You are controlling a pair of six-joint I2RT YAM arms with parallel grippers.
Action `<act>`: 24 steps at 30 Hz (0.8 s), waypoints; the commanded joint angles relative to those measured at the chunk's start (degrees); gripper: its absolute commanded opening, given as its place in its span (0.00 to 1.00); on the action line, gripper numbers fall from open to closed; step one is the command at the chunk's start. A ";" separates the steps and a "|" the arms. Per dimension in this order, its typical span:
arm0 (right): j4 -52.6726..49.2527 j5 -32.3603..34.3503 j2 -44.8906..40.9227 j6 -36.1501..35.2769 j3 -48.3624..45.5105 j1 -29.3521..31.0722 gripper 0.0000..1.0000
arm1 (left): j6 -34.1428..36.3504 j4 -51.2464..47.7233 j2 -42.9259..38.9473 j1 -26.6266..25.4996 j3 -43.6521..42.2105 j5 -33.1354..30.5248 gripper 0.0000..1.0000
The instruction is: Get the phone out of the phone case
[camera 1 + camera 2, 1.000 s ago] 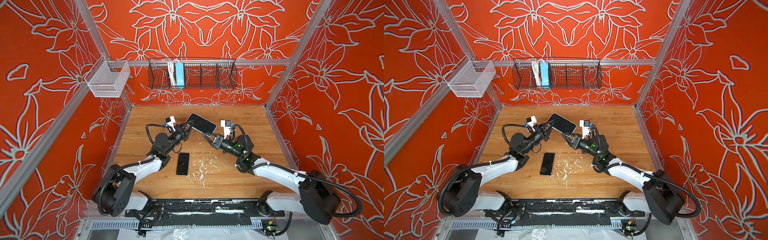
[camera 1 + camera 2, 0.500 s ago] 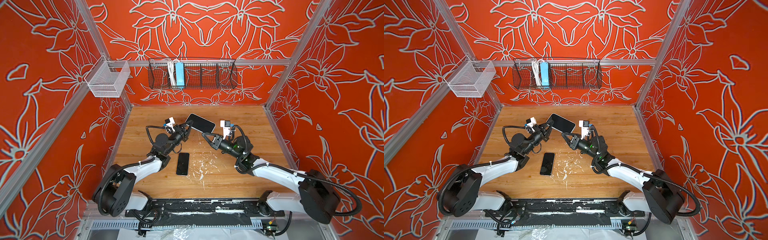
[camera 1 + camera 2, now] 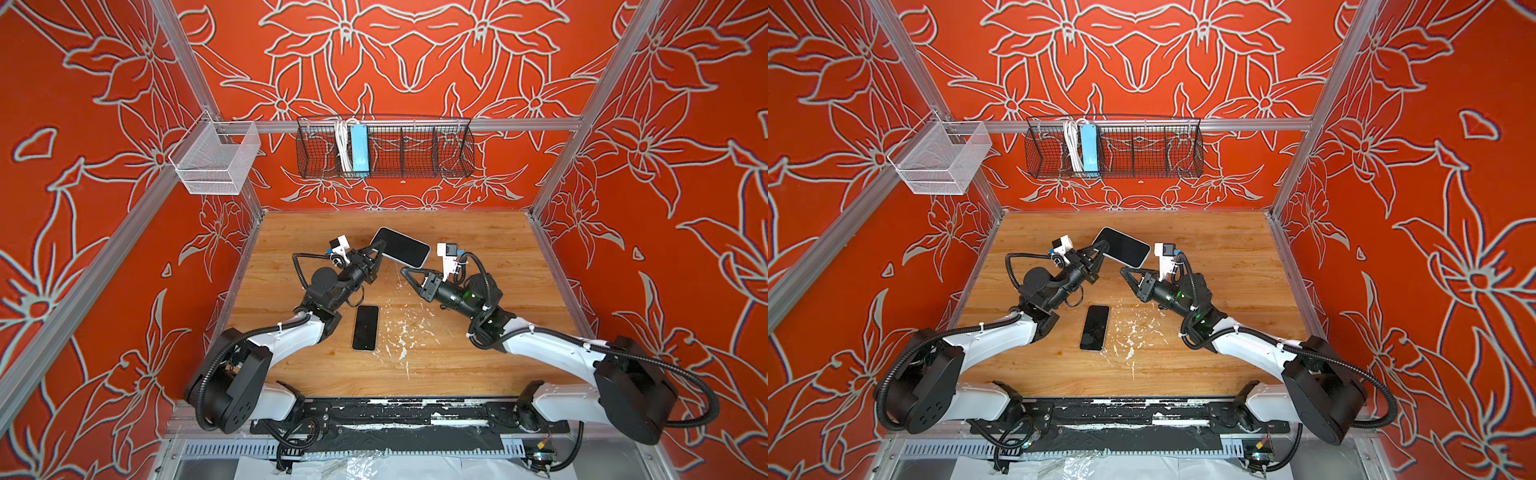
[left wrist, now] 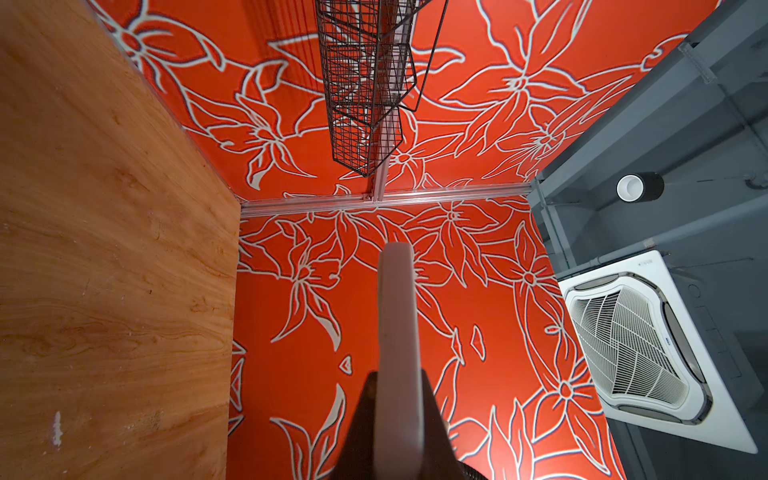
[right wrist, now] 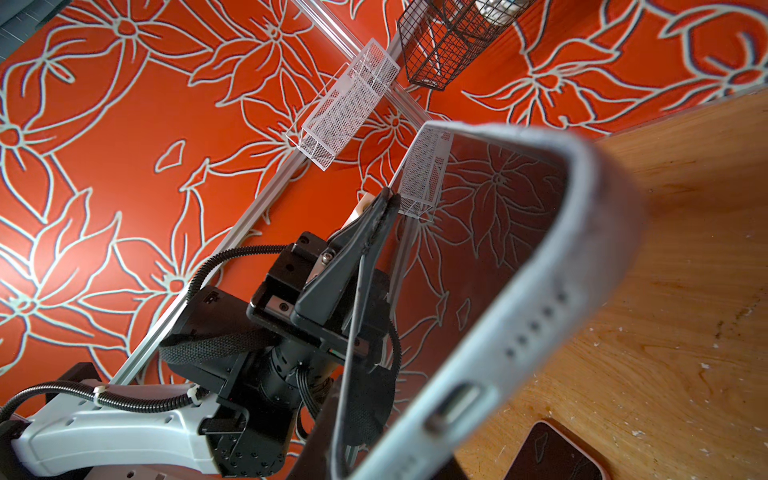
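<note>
Phone case [image 3: 402,248]: light, soft-rimmed, glossy-faced, likely slippery. Left gripper [image 3: 378,249] is pinching one edge; right gripper [image 3: 406,273], jaws nearly together, empty. We are favouring its free corner.

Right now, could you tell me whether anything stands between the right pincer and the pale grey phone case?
Nothing visible does: open air separates the right pincer from the pale grey phone case gripped by the left pincer. The flat black phone lies on the wooden table, aside.
</note>
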 commanded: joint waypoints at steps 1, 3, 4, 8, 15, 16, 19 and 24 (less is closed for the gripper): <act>2.43 1.80 -1.99 0.08 -0.88 0.38 0.23 | -0.88 4.99 -1.33 -0.25 -0.15 -0.25 0.00; 2.71 1.47 -2.18 0.58 -0.79 0.32 0.23 | -0.90 4.99 -1.09 -0.23 -0.22 -0.35 0.00; 2.99 1.28 -2.30 0.82 -0.77 0.36 0.23 | -0.94 5.07 -1.07 -0.25 -0.10 -0.33 0.00; 4.26 1.98 -2.66 1.87 -0.99 0.30 0.24 | -1.19 5.34 -0.69 -0.25 0.14 0.10 0.00; 4.16 2.85 -2.57 2.36 -0.99 0.29 0.23 | -1.21 5.34 -1.04 -0.20 0.03 -0.18 0.00; 4.25 3.02 -2.57 2.35 -1.06 0.31 0.22 | -1.35 5.34 -1.06 -0.21 0.00 -0.24 0.00; 4.00 3.55 -2.57 2.26 -1.42 0.28 0.17 | -1.75 5.34 -1.19 -0.26 -0.05 -0.29 0.00; 2.79 4.04 -2.31 0.98 -1.60 0.36 0.13 | -2.93 4.65 -2.15 -0.26 0.09 -0.81 0.00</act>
